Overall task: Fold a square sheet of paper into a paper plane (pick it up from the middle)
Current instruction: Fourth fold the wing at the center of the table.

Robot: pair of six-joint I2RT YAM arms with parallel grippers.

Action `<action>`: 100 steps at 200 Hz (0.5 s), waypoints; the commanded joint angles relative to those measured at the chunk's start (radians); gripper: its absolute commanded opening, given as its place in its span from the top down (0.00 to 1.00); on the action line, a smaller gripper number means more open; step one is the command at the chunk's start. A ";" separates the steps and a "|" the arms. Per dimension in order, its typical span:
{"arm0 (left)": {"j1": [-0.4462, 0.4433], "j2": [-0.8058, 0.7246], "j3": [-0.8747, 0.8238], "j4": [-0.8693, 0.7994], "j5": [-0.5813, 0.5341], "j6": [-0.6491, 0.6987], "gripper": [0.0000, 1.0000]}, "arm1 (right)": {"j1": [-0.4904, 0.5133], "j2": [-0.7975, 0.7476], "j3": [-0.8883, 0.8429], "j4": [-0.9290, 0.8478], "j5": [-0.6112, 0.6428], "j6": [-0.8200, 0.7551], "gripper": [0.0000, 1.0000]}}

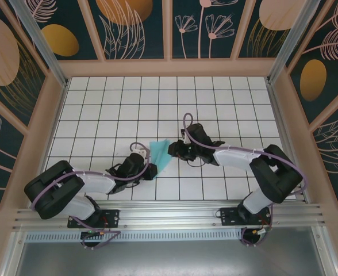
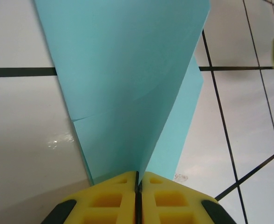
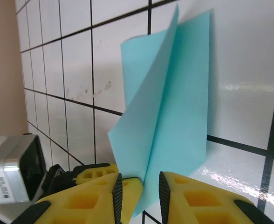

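The turquoise sheet of paper (image 1: 161,152) is a creased, folded shape standing off the tiles between my two grippers. Two flaps spread up from a central fold in the left wrist view (image 2: 127,84). My left gripper (image 2: 138,179) is shut on the paper's lower edge at that fold, and it sits at the paper's near-left end (image 1: 150,170). My right gripper (image 3: 139,191) is at the far-right end (image 1: 172,150). Its jaws stand apart around the paper's (image 3: 174,107) corner, with a gap on both sides. The left gripper's yellow fingers (image 3: 97,172) show just behind.
The floor is white tiles with black grid lines (image 1: 157,103). Patterned walls (image 1: 169,29) enclose the back and sides. An aluminium rail (image 1: 169,215) runs along the near edge by the arm bases.
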 commanded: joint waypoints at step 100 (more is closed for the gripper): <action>0.013 -0.031 -0.028 0.066 -0.013 0.035 0.89 | 0.018 0.172 0.126 0.019 0.011 -0.002 0.85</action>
